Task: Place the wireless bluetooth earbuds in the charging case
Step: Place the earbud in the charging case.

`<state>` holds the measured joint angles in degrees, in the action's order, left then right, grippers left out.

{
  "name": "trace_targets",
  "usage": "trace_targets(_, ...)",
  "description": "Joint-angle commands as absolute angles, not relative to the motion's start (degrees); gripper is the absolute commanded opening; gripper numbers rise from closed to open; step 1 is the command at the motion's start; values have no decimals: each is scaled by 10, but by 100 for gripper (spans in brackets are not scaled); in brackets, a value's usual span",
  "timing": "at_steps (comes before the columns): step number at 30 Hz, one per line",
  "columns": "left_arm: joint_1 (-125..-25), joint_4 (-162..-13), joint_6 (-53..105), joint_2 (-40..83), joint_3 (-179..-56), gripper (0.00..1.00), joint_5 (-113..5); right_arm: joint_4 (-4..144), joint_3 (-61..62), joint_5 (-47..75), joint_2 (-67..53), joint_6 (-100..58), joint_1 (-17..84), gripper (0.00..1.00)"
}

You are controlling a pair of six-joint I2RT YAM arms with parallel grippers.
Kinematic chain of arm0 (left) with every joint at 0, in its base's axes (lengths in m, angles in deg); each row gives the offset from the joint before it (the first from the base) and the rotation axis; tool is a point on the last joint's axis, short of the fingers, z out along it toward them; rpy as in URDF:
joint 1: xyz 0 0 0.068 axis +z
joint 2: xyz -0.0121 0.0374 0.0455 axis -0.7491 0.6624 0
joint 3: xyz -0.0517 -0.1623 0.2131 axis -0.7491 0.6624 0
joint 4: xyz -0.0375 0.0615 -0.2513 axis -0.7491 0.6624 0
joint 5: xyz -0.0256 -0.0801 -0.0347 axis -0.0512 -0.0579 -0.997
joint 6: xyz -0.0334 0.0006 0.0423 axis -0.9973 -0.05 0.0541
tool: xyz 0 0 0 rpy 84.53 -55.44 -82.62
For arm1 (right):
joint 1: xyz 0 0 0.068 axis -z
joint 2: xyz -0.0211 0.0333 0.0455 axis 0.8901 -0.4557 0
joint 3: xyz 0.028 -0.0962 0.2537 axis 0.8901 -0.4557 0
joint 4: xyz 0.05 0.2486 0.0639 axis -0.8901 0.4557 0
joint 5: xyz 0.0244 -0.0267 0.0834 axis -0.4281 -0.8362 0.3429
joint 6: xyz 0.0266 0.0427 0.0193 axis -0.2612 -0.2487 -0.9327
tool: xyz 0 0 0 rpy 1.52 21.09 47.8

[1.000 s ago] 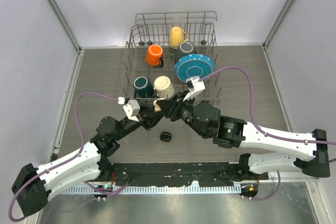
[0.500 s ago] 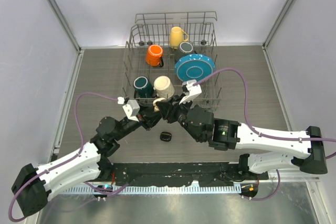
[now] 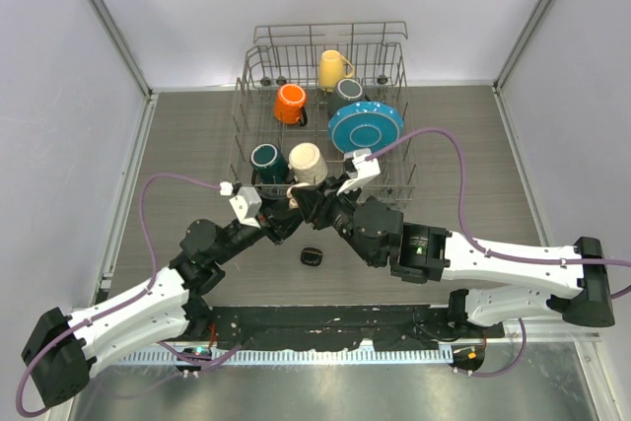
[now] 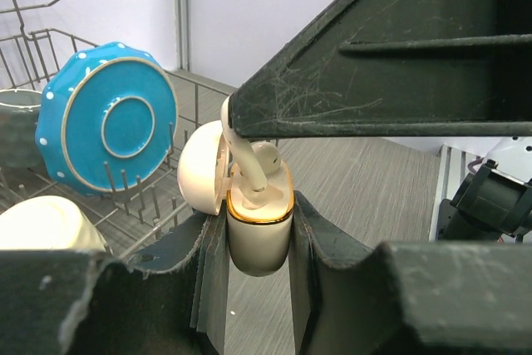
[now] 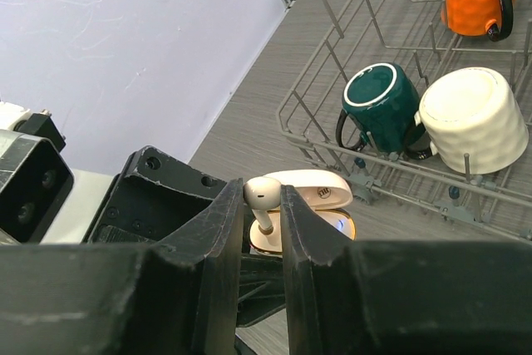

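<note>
Where right jaws pinch, earbud (image 5: 262,192) atop case (image 4: 259,239)

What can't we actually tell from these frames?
1. Left wrist: white earbud head hidden behind the right fingers; how deep it sits in the white case is unclear.
2. Top view: both hidden beneath the right gripper and left gripper.
3. Top view: small black item too small to identify.

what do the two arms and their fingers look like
The left arm and the right arm are built alike: white shell links joined by chunky black joints. A thin purple cable loops along each arm to a small white camera block at the wrist. The fingers are matt black, wedge-shaped and scratched on their flat faces.
</note>
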<state>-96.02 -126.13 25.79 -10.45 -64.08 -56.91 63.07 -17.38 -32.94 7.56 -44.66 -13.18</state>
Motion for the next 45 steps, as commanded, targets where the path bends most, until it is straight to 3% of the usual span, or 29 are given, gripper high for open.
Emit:
trace_targets(1,-960,-1313,256,-110,-655,0,-560,603,-170,-343,67,-452,-136,1)
trace_targets(26,-960,-1359,255,-120,-642,0,-499,640,-206,-360,81,-462,-168,1)
trace_targets(37,-961,-1361,263,-129,-637,0,-552,684,-170,-373,67,-437,-169,1)
trace_targets(43,-961,-1345,272,-136,-637,0,-576,711,-141,-354,65,-439,-168,24)
trace_targets(45,-960,-1339,272,-136,-638,0,-585,720,-131,-351,65,-441,-168,47)
